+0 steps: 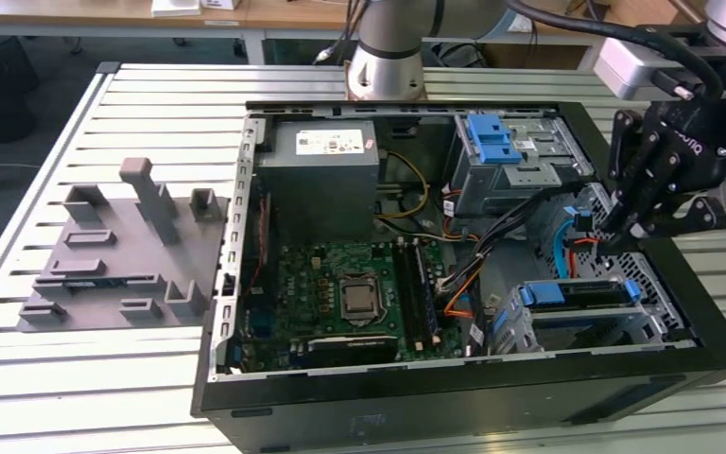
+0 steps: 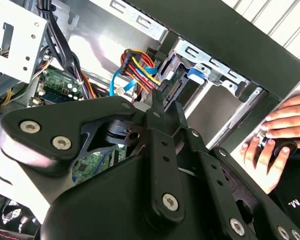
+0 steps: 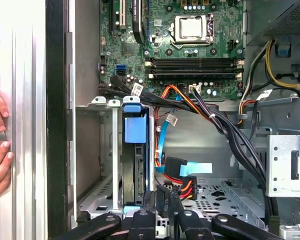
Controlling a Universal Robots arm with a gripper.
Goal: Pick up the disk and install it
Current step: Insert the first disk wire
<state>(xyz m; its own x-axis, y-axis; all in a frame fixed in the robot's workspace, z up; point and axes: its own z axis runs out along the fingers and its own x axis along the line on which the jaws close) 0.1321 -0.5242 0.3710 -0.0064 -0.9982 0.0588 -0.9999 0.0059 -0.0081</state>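
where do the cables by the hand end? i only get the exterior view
observer: in the first wrist view the blue cable ends in a black plug beside the disk, seemingly apart from it
operator: just one plug?
observer: no, a second plug with red and yellow wires lies next to it
operator: anyone close?
observer: a person's hand rests outside the case wall, in both wrist views
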